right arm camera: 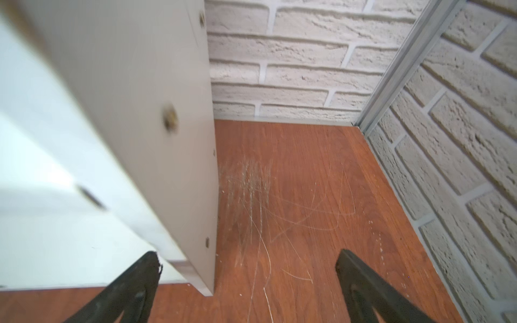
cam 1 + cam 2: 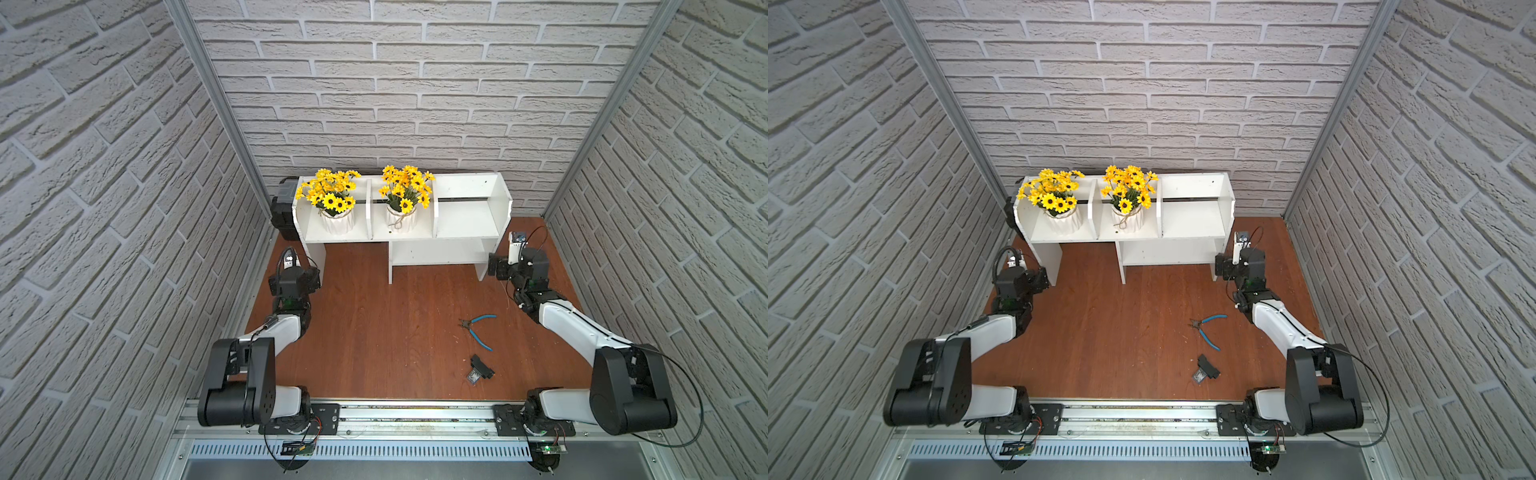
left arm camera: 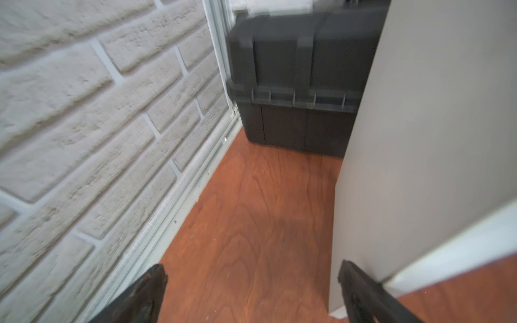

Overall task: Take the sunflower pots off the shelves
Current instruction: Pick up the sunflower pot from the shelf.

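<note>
Toward the front right of the tabletop (image 2: 374, 340) lie a small black part (image 2: 481, 368) and blue-handled pliers (image 2: 471, 327); bare wood spreads left of them. Farther in, the left gripper (image 3: 251, 270) and right gripper (image 1: 247, 256), jaws wide apart and empty, sit just beside the end panels of the shelves (image 2: 465, 237) at the far edge. The plain pot (image 2: 337, 222) stands in the left-end compartment, the twine-bow pot (image 2: 401, 220) in the middle one. A black box (image 2: 284, 208) fills the far left corner.

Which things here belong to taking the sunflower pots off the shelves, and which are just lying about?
Belong to the job: plain sunflower pot, sunflower pot with twine bow, white shelves, left gripper and right gripper, both open.
Just lying about: blue-handled pliers, small black part, black box beside the shelves.
</note>
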{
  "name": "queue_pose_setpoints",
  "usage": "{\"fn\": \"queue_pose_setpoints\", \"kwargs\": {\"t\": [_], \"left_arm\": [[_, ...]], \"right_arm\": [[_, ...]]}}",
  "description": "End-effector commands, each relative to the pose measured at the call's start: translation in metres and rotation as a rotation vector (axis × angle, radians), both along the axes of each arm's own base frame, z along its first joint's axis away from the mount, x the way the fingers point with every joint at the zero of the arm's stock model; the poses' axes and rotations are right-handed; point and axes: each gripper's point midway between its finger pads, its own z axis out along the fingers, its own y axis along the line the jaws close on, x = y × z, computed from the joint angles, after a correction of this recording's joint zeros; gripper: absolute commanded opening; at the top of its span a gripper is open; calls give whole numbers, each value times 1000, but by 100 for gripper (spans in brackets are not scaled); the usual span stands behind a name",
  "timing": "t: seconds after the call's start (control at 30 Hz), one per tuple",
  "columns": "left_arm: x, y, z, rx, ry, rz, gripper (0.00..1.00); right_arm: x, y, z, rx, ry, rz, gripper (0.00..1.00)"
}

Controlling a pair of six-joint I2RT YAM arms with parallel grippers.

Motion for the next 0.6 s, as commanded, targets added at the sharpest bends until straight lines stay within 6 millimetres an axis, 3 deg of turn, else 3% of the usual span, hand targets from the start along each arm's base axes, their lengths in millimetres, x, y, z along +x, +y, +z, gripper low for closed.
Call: {"fn": "queue_pose_setpoints", "kwargs": {"t": [0.0, 0.07, 0.2, 0.37, 0.57], "left_arm": [[-21, 7, 36, -171, -60, 134, 98], [-35, 9, 54, -291, -117, 185, 98], [-55, -4, 81, -337, -119, 134, 98], [-87, -29, 113, -313, -106, 35, 98], [-98, -79, 141, -313, -23, -172, 98]], "right_arm": [[-21, 24, 10, 162, 81, 68, 100], [-27, 45, 23, 251, 45, 161, 100], [-38, 63, 29, 261, 79, 212, 100], [-53, 72, 41, 170, 98, 212, 100], [-62, 73, 44, 127, 118, 208, 100]]}}
